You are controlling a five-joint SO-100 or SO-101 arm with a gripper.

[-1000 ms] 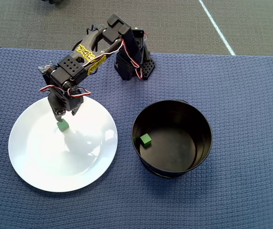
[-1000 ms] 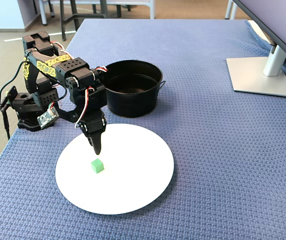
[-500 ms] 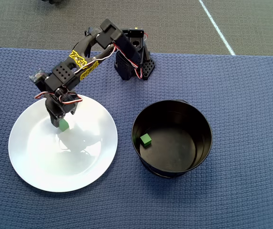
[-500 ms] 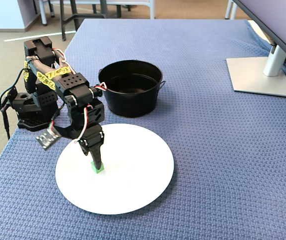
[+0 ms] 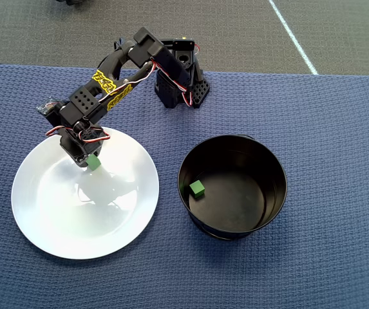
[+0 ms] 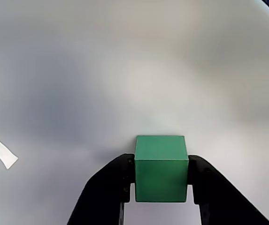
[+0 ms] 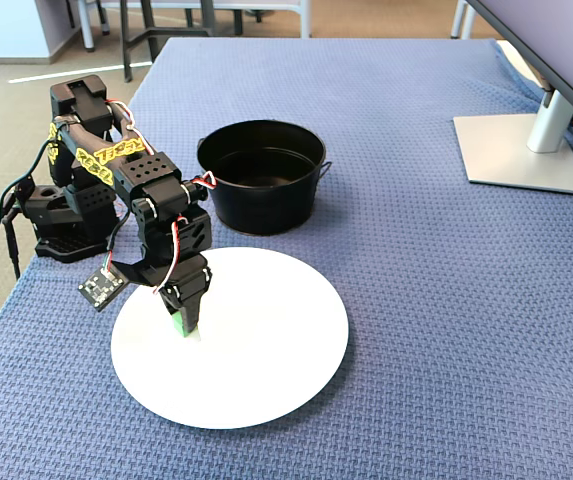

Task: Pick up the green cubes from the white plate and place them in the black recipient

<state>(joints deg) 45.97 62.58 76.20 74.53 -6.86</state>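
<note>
The claw is closed on a green cube, a finger pressed to each side, at about 12 o'clock over the plate in the overhead view. The second cube lies in the pot at 9 o'clock. Yellow arm labels are unreadable.

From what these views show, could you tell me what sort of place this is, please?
Probably an office or lab desk: a blue cloth covers the table, a monitor stand sits on it, and chair legs stand behind.
</note>
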